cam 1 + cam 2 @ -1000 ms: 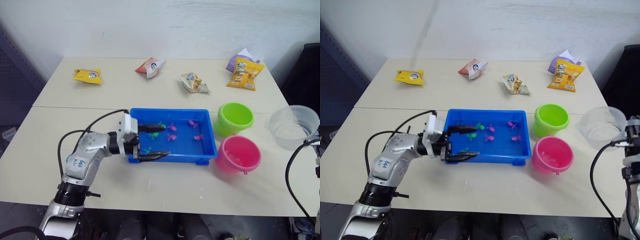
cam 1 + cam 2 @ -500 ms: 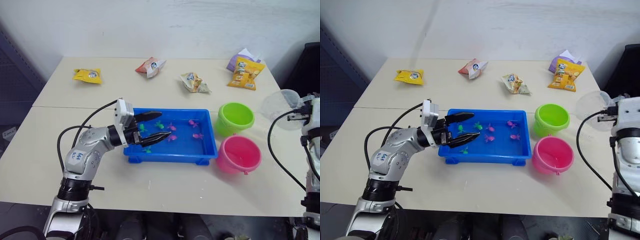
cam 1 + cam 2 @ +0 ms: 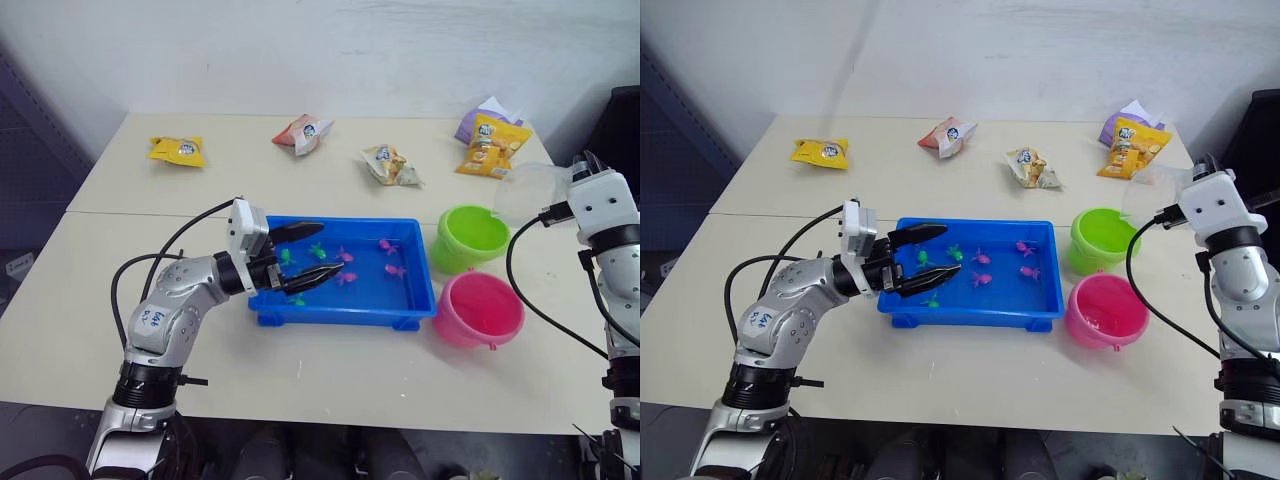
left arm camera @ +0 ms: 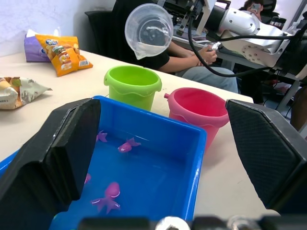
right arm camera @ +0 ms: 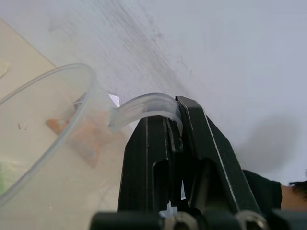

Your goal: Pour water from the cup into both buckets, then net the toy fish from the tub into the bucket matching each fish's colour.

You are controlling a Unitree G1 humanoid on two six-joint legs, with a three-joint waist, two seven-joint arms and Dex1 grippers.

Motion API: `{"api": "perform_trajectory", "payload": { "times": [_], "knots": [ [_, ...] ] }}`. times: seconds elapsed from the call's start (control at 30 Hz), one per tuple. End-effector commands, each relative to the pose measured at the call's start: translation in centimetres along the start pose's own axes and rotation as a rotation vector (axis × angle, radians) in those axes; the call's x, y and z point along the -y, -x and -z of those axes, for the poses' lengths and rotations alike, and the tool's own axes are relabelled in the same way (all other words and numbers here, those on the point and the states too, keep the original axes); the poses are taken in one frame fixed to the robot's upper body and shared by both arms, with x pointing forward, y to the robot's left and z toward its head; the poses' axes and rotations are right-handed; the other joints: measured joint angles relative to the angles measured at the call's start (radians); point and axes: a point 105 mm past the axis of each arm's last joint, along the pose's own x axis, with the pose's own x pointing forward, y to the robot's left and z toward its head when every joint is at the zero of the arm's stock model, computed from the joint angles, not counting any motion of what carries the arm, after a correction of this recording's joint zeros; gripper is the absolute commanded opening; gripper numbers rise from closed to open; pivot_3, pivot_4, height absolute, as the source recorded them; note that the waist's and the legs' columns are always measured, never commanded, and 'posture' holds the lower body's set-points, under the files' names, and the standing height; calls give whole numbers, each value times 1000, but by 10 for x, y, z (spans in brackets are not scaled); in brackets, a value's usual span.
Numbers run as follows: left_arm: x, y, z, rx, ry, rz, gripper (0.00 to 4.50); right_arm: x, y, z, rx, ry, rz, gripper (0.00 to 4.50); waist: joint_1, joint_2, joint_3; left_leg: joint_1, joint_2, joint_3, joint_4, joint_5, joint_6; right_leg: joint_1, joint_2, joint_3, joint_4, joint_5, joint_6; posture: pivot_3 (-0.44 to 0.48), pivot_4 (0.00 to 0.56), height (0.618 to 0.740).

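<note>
My right fingers point(image 5: 175, 120) are clamped on the handle of the clear cup point(image 3: 525, 192), which I hold tipped in the air above the lime green bucket point(image 3: 470, 236), spout toward it. The pink bucket point(image 3: 478, 308) stands just beside the green one, nearer me. My left fingers point(image 3: 306, 252) are spread wide, empty, over the left end of the blue tub point(image 3: 400, 305) on the tabletop point(image 3: 330, 375). Pink and green toy fish point(image 3: 345, 278) lie in the tub.
</note>
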Motion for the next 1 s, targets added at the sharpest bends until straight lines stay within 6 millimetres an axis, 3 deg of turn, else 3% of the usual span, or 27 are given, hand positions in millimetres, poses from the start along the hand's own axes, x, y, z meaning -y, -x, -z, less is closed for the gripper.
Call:
{"api": "perform_trajectory", "payload": {
  "times": [0.03, 0.77, 1.0],
  "knots": [
    [6, -2, -8, 27, -40, 19, 4500, 13, -5, -17, 81, 113, 31, 20, -1, 0, 0, 0, 0, 0, 0, 0, 0, 0, 0, 0, 0, 0, 0, 0, 150, 738],
    [11, -4, -5, 25, -51, 47, 4500, -7, -9, -33, 223, 437, -44, 20, -1, 0, 0, 0, 0, 0, 0, 0, -1, 0, 0, 0, 0, 0, 0, 0, 150, 738],
    [11, -4, -5, 27, -58, 44, 4500, -4, -9, -30, 222, 464, -33, 20, -1, 0, 0, 0, 0, 0, 1, 0, -1, 0, 0, 0, 0, 0, 0, 0, 150, 738]
  ]
}}
